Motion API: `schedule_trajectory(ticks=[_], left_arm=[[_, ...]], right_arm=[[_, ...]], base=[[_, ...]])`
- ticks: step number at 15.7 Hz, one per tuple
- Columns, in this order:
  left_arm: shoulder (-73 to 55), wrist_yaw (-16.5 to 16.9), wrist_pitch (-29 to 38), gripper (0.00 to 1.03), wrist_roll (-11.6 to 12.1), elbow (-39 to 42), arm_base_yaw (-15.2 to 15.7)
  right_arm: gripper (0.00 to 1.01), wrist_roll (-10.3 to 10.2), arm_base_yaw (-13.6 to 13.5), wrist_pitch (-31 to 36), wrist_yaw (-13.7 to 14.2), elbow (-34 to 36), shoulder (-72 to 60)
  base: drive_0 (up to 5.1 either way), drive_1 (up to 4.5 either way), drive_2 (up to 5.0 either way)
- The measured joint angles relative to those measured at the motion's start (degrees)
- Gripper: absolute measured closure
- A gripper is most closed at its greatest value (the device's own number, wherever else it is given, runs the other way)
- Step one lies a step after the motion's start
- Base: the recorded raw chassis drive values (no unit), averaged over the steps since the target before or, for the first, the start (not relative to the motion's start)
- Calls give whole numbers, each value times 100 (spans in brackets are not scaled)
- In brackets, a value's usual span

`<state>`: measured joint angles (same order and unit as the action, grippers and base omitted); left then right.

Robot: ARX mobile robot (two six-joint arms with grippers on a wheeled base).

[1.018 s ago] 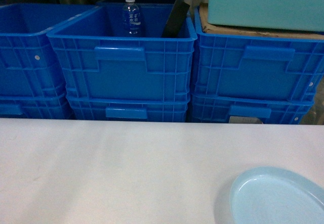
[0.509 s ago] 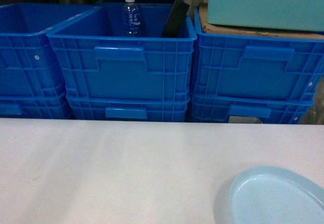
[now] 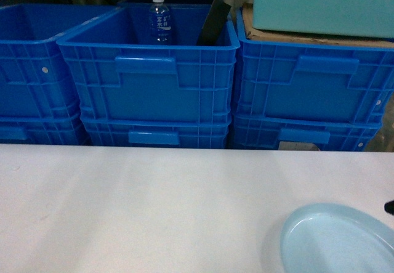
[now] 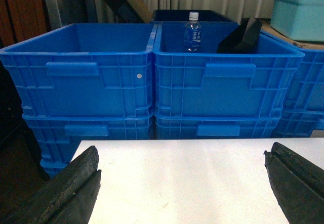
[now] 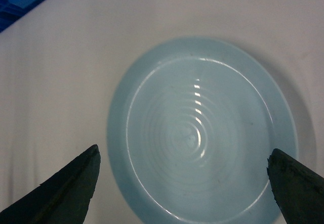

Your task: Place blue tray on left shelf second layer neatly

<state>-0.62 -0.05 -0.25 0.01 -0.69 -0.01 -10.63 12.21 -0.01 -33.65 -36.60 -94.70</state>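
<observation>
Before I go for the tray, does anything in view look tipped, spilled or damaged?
Nothing stands out. The blue tray lies flat and empty on the white table. In the middle crate the water bottle stands upright; a black object leans against the crate's wall.

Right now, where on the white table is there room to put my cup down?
The table is bare from its left edge across to the blue tray at the near right corner. The strip along the crates is bare too. Only the tray's corner is taken, with the open right pincer over it.
</observation>
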Motion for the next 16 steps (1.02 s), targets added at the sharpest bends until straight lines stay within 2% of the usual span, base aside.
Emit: schedule_trajectory(ticks=[3,5,8,9,11,12,16], left_arm=[[0,0,0,5,0,0,0],[0,2,0,5,0,0,0],[0,2,0,5,0,0,0],[0,0,0,5,0,0,0],[0,0,0,5,0,0,0],[0,0,0,5,0,0,0],[0,0,0,5,0,0,0]], right_arm=[[3,328,262,295,160,396,-442],[3,417,448,446,214,533,-549],[3,459,555,476,70,531,-673],[3,385,627,623,35,540,-903],[3,-39,498,1056,-48,645,-992],[3,-249,315,1255,-57,704,-1012],[3,-815,-380,1849,125,798,-1189]], base=[[0,0,0],[0,0,0],[0,0,0],[0,0,0],[0,0,0],[0,0,0],[0,0,0]])
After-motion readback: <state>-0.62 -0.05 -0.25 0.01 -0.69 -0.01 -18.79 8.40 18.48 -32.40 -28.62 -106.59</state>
